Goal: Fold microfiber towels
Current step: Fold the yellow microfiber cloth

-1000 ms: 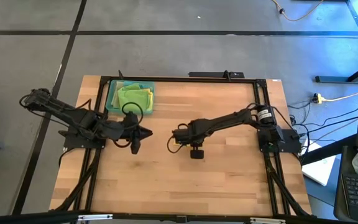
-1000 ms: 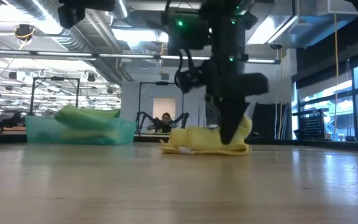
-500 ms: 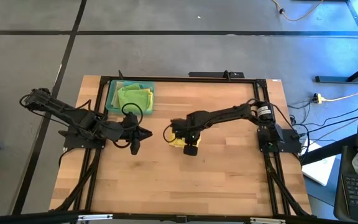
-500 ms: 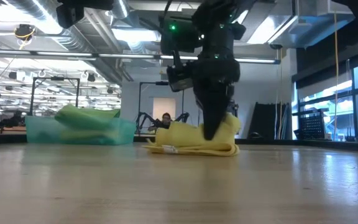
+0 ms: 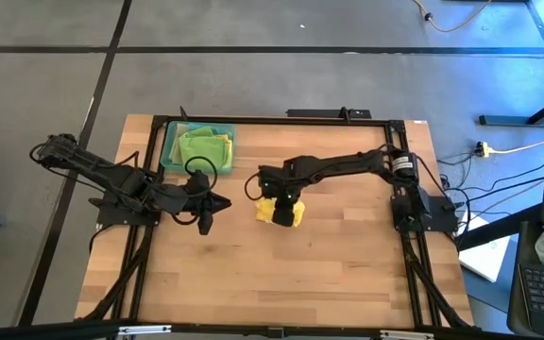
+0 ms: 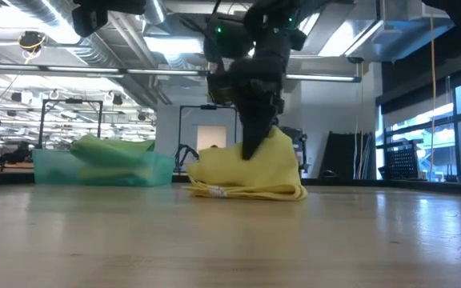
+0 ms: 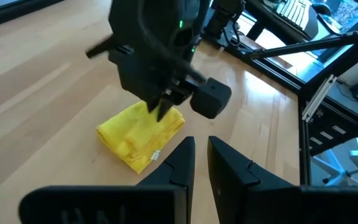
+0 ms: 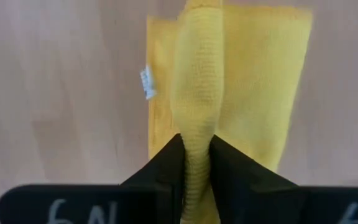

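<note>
Right wrist view: right gripper (image 8: 196, 163) pinches a ridge of yellow towel (image 8: 253, 81); its white tag (image 8: 145, 82) is unreadable.

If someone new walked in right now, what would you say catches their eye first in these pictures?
Most likely the yellow towel, bright against the wooden table near its middle, with a ridge of it pinched up in the right end effector. Next, the teal tray of green and yellow towels at the far left corner. The left end effector waits between tray and yellow towel, holding nothing.
</note>
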Motion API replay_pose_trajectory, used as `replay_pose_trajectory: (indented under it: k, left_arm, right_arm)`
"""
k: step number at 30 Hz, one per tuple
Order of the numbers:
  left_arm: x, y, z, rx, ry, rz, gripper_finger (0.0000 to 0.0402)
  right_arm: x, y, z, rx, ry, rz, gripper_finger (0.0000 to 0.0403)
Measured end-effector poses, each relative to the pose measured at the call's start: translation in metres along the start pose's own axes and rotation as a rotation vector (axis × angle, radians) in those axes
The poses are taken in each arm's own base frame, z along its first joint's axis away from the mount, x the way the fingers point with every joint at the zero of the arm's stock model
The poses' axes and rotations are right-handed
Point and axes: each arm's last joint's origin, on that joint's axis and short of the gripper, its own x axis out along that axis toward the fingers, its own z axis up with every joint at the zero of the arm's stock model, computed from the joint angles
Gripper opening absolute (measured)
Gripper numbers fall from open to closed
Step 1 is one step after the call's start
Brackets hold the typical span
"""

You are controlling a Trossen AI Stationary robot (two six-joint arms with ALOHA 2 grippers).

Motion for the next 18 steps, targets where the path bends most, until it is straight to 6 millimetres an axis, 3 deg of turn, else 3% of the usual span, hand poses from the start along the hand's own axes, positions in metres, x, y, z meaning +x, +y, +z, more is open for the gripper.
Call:
replay_pose_trajectory:
  k: [8,18]
  left_arm:
    - [0.0,0.0,0.0,0.003,-0.001,0.002,0.0037]
    - [0.0,0.0,0.0,0.002,-0.006,0.007,0.0037]
  right_arm:
    - [0.016,0.001,-0.014,0.055,0.08,0.193,0.0088]
    - [0.002,0.003,-0.002,0.085,0.05,0.285,0.024]
